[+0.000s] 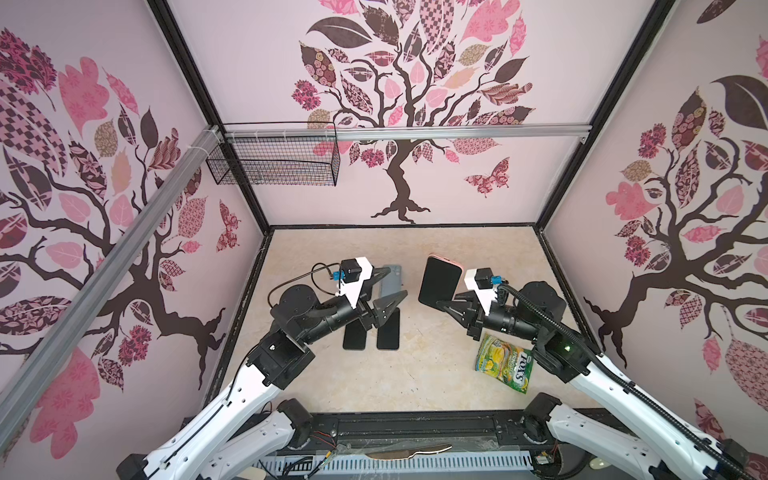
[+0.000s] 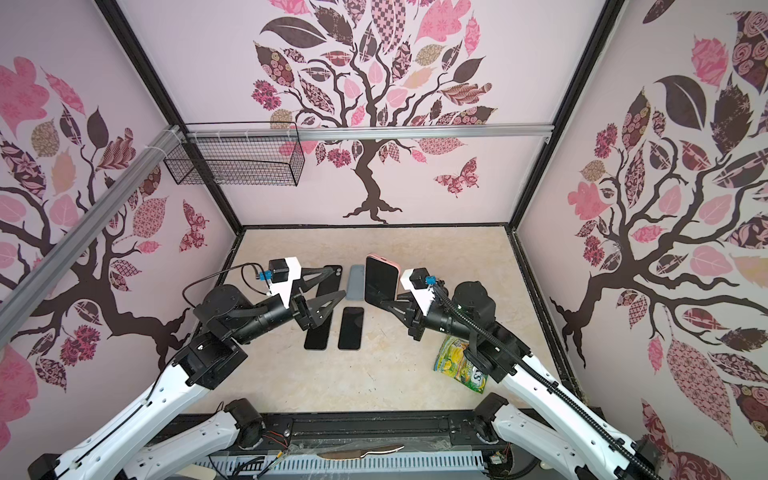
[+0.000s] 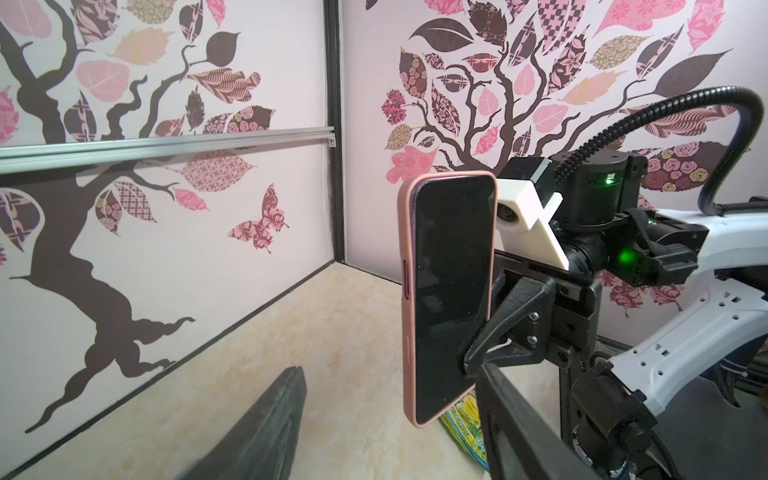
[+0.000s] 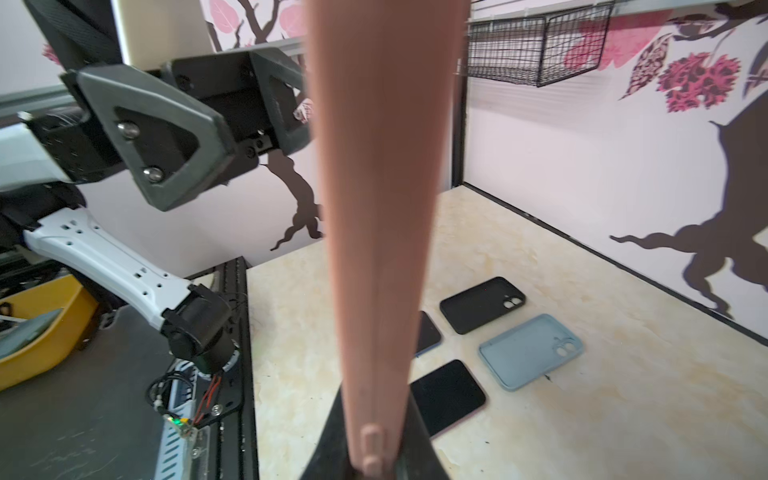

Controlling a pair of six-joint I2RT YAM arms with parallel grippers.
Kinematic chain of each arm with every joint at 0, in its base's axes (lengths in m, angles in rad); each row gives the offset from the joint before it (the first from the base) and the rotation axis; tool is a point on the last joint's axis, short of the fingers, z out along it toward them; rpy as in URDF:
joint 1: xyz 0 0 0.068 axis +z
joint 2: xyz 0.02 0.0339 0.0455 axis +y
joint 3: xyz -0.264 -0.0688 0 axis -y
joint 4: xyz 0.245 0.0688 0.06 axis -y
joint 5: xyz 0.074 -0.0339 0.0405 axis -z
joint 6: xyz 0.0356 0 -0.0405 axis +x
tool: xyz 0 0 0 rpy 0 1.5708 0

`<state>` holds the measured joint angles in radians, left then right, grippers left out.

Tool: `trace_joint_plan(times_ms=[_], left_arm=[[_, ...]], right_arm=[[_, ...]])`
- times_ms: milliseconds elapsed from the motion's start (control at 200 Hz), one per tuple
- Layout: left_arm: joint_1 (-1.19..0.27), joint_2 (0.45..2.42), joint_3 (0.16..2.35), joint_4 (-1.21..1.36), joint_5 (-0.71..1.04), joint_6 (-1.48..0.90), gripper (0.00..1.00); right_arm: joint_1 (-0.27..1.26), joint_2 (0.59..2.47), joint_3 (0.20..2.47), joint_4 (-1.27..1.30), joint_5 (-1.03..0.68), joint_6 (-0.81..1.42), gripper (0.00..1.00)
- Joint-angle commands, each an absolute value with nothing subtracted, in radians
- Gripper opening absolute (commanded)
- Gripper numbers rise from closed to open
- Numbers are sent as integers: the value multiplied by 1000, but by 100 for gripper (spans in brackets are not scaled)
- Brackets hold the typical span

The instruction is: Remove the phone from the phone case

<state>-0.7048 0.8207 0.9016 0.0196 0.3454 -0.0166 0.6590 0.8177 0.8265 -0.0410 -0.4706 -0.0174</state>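
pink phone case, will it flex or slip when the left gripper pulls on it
The pink case looks like matte silicone, so probably bendy and grippy, not slick. The right gripper pinches only its lower end, so it may pivot when pulled.

Only one mark could be read: "FOX'S", in white capitals on the green-and-yellow sweet bag [image 1: 504,363]. The bag lay on the table [image 1: 415,374], just camera-side of the right gripper [image 1: 441,306], beside that arm. The smaller print next to the brand was too fine to read. In a top view, the arm hid all but the final "S" on the bag [image 2: 453,363].
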Motion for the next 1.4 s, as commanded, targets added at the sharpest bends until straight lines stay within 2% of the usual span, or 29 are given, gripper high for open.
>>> trace_joint_plan(times_ms=[0, 280, 420, 560, 655, 880, 1055, 1395], left_arm=[[-702, 816, 955, 27, 359, 76, 68], [-702, 863, 992, 27, 396, 133, 68], [-701, 862, 996, 34, 408, 154, 68], [-702, 850, 982, 37, 425, 196, 66], [-702, 840, 970, 32, 492, 249, 67], [-703, 824, 942, 55, 544, 311, 57], [-703, 843, 943, 70, 548, 338, 51], [-725, 928, 991, 89, 600, 386, 46]], right_arm=[[662, 819, 922, -73, -391, -124, 0], [664, 870, 960, -124, -392, -154, 0], [664, 859, 905, -56, -397, -187, 0], [664, 799, 749, 152, -461, -225, 0], [664, 802, 733, 187, -477, -179, 0], [664, 800, 681, 307, -458, -105, 0], [664, 814, 683, 301, -481, -143, 0], [663, 809, 672, 278, -501, -221, 0]])
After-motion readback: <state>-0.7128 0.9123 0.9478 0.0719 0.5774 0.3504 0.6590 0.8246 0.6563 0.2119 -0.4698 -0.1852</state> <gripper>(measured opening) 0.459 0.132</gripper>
